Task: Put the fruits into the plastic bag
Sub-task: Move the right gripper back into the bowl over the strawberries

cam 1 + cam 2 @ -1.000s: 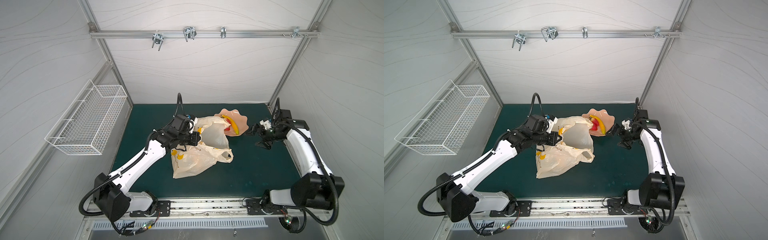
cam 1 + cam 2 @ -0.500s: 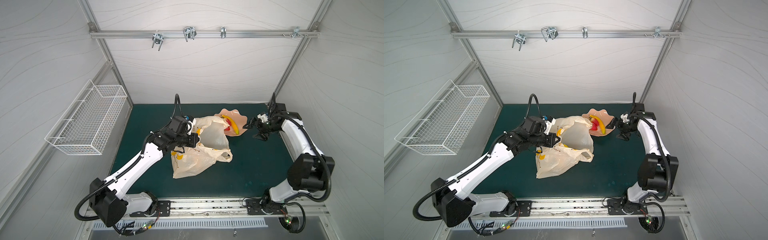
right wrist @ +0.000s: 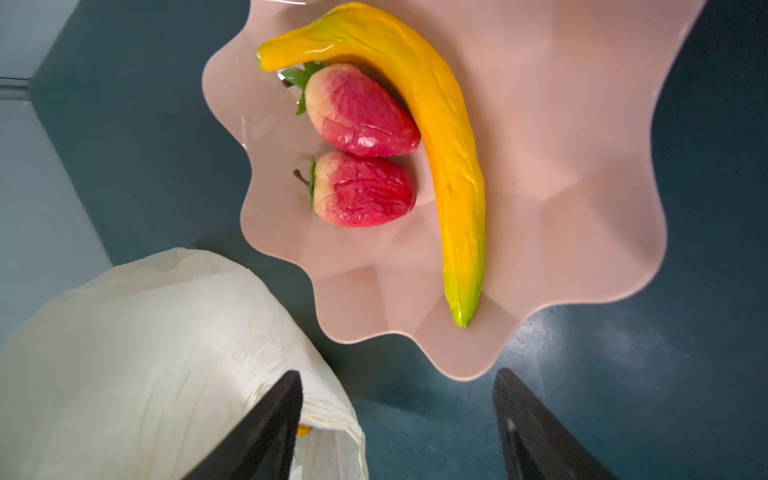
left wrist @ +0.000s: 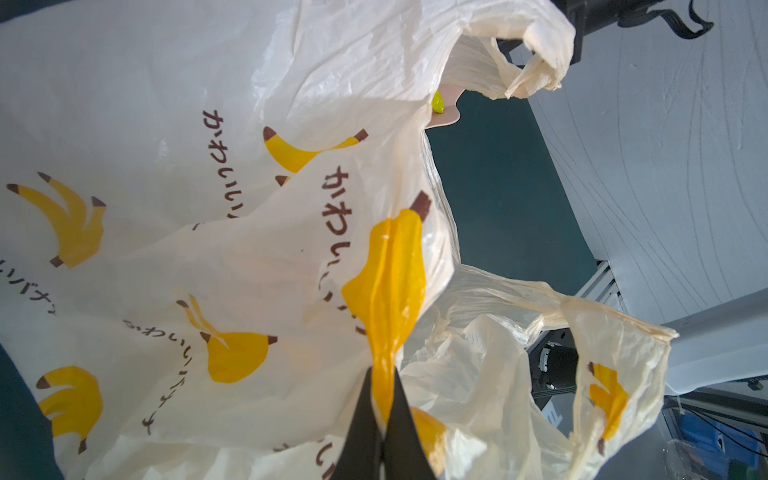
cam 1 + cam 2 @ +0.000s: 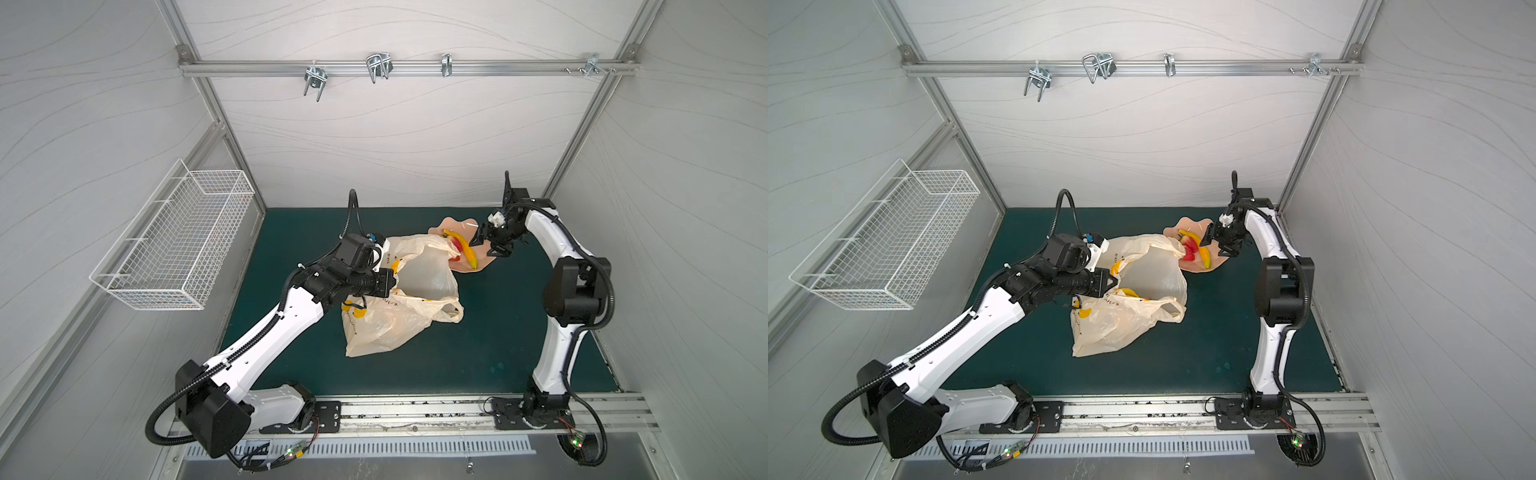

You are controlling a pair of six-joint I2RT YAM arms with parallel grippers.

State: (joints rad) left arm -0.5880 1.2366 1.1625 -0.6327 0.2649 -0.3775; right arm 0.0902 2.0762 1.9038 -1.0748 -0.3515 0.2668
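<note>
The cream plastic bag (image 5: 399, 307) with printed bananas lies mid-mat, its mouth facing the pink dish (image 5: 484, 266). My left gripper (image 4: 382, 399) is shut on the plastic bag's rim (image 5: 1121, 270), holding the mouth up. On the dish (image 3: 561, 187) lie a long yellow banana (image 3: 449, 158) and two red strawberries (image 3: 361, 112) (image 3: 361, 191). My right gripper (image 3: 397, 374) hovers open over the dish's near edge, one finger beside a bag handle (image 3: 324, 399), nothing between the jaws. In both top views the right gripper (image 5: 487, 246) (image 5: 1214, 245) is just right of the banana (image 5: 1202, 253).
A white wire basket (image 5: 178, 245) hangs on the left wall. A metal rail with hooks (image 5: 378, 68) crosses the back wall. The dish stands near the mat's back right; the bag's second handle (image 5: 451, 311) lies on the green mat (image 5: 498, 332).
My right gripper has swung left and forward to stand over the dish, and its jaws have narrowed somewhat. The left gripper still holds the bag rim in nearly the same place.
</note>
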